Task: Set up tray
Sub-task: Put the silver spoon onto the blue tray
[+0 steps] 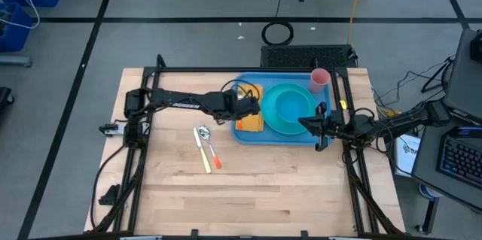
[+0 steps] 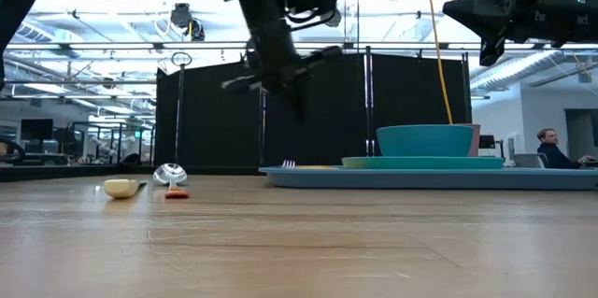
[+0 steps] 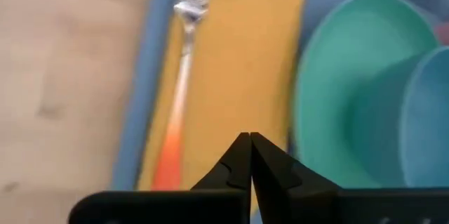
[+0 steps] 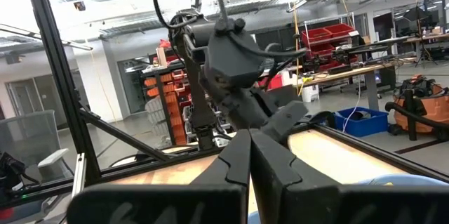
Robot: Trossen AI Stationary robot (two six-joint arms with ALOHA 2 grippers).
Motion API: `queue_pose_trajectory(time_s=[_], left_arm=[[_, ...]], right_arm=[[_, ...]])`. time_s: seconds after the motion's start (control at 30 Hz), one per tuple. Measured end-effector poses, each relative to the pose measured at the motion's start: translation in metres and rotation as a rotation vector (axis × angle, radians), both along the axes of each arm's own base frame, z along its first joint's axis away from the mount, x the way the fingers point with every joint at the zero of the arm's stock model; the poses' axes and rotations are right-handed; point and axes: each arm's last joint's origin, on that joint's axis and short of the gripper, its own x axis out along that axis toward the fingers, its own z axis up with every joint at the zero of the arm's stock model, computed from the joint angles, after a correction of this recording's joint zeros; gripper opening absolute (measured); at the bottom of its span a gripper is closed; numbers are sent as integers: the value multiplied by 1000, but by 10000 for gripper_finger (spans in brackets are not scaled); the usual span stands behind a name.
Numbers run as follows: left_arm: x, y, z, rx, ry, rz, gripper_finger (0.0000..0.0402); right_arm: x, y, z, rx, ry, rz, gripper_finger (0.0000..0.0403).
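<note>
The blue tray lies at the table's far right. On it are a turquoise plate with a bowl, a pink cup and an orange napkin. A fork with an orange handle lies on the napkin. My left gripper hangs shut and empty above the napkin's near end. My right gripper is shut and empty, raised over the tray's right edge.
A spoon and another piece of cutlery, with a yellow handle and an orange handle, lie on the bare wood left of the tray. Dark frame rails run along the table's left, right and far sides.
</note>
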Motion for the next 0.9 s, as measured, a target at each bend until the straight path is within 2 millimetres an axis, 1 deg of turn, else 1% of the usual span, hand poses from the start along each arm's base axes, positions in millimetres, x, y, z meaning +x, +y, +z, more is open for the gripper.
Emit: queue_pose_trajectory(time_s=[0.07, 0.17, 0.3, 0.4, 0.53, 0.77, 0.9], left_arm=[[-10, -5, 3, -42, 56, 39, 4], [-24, -15, 5, -107, 147, 75, 9], [-40, -26, 4, -216, 287, 128, 13], [-48, -34, 3, -248, 364, 173, 6], [-52, -46, 3, -282, 404, 184, 8], [-54, -69, 4, -275, 401, 232, 70], [-55, -81, 3, -220, 386, 236, 102]], right_arm=[[0, 0, 0, 0, 0, 0, 0], [0, 0, 0, 0, 0, 0, 0], [0, 0, 0, -1, 4, 0, 0], [0, 0, 0, 0, 4, 0, 0], [0, 0, -1, -1, 7, 0, 0], [0, 0, -1, -2, 8, 0, 0], [0, 0, -1, -2, 8, 0, 0]])
